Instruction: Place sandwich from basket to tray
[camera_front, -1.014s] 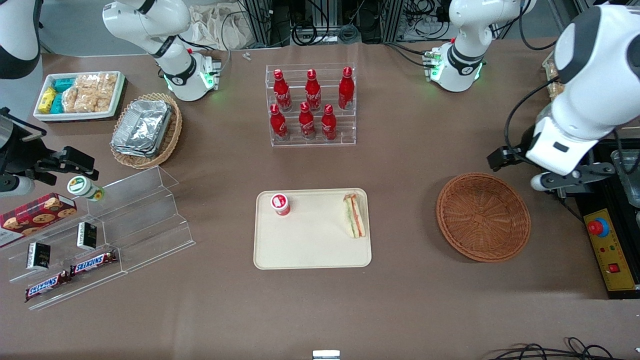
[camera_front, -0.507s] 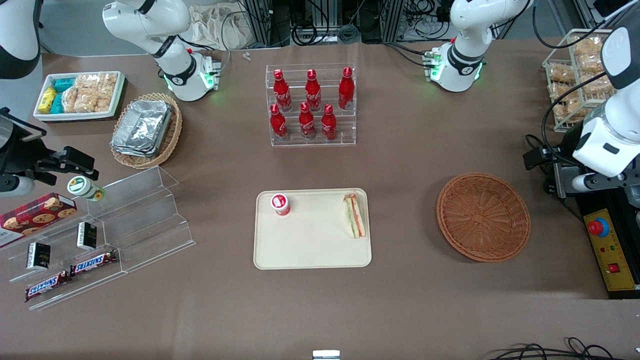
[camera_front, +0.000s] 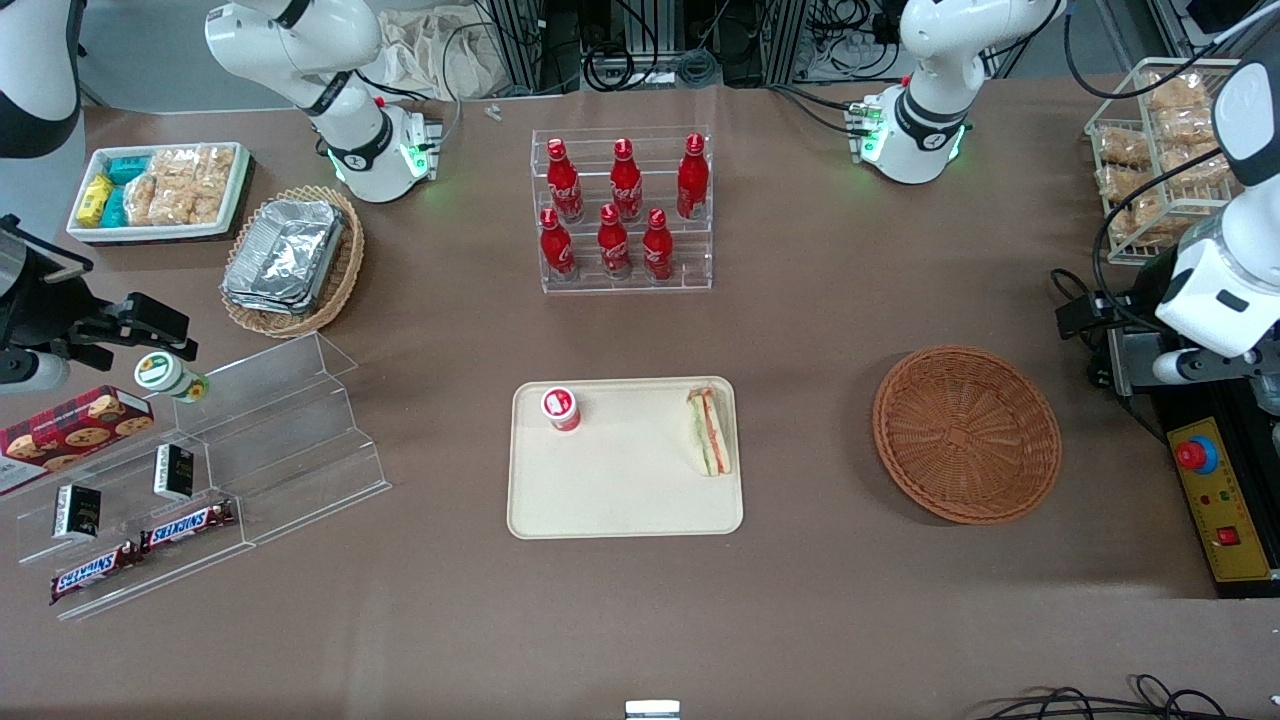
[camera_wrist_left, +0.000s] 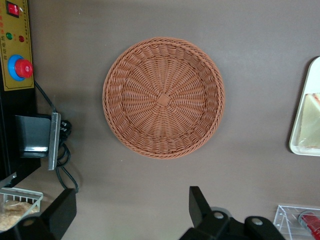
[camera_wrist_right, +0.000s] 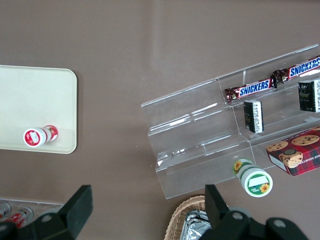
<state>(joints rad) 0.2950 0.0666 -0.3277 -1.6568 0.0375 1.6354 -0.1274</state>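
The sandwich (camera_front: 708, 432) (camera_wrist_left: 312, 120) lies on the beige tray (camera_front: 620, 485) (camera_wrist_left: 302, 136), along the tray's edge that faces the basket. Nothing is in the round reddish-brown basket (camera_front: 966, 433) (camera_wrist_left: 164, 97), which sits on the table toward the working arm's end. My gripper (camera_front: 1082, 318) (camera_wrist_left: 131, 194) hangs above the table, past the basket's rim and a little farther from the front camera than the basket. It is open, its black fingers (camera_wrist_left: 199, 206) spread wide with nothing between them.
A red-capped cup (camera_front: 561, 408) stands on the tray. A rack of red bottles (camera_front: 622, 210) is farther from the camera. A control box with a red stop button (camera_front: 1196, 455) and a wire basket of snacks (camera_front: 1150, 160) sit near my arm.
My arm has pulled away from the basket toward its own end of the table, uncovering the wire basket of snacks. Sandwich, tray and basket have not moved.
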